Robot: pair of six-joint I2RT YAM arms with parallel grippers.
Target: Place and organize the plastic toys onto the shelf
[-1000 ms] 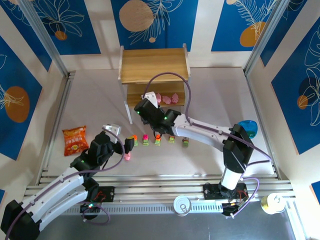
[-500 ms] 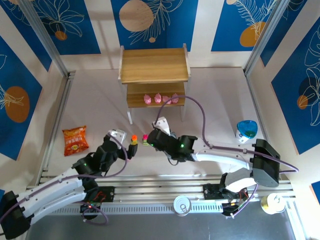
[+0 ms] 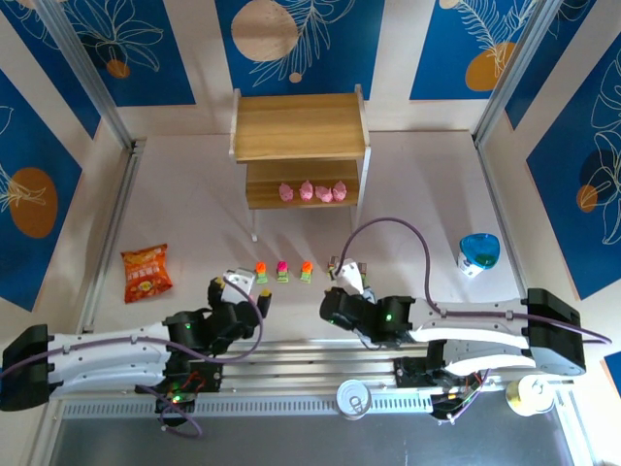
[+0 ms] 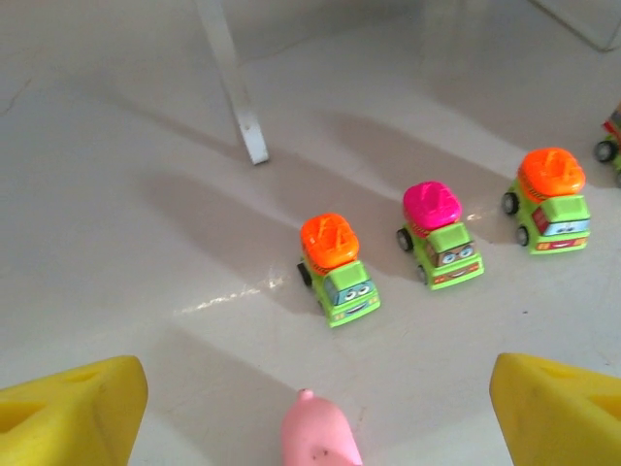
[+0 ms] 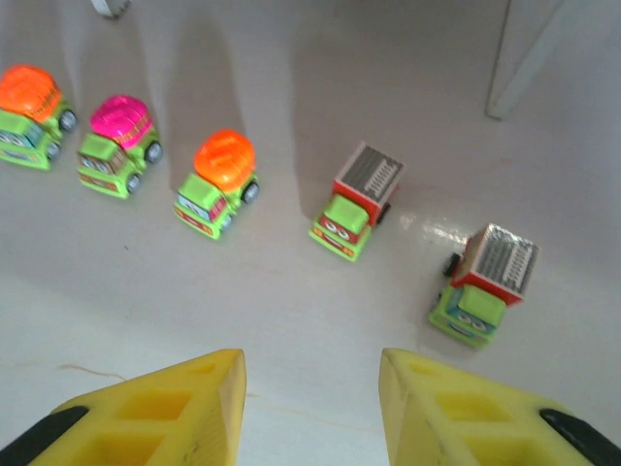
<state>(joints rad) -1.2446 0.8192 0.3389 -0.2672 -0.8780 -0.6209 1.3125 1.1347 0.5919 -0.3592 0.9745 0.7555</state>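
Holding four pink figures (image 3: 306, 191) — shelf (image 3: 299, 126) lower board | left pincer (image 4: 318, 374) apart | right pincer (image 5: 310, 374) apart

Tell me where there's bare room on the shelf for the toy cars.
On the shelf, the top board is bare end to end. The lower board is crowded: four pink figures fill its middle and right, leaving only its left end free. The table strip between the shelf legs and the row of cars is open too.
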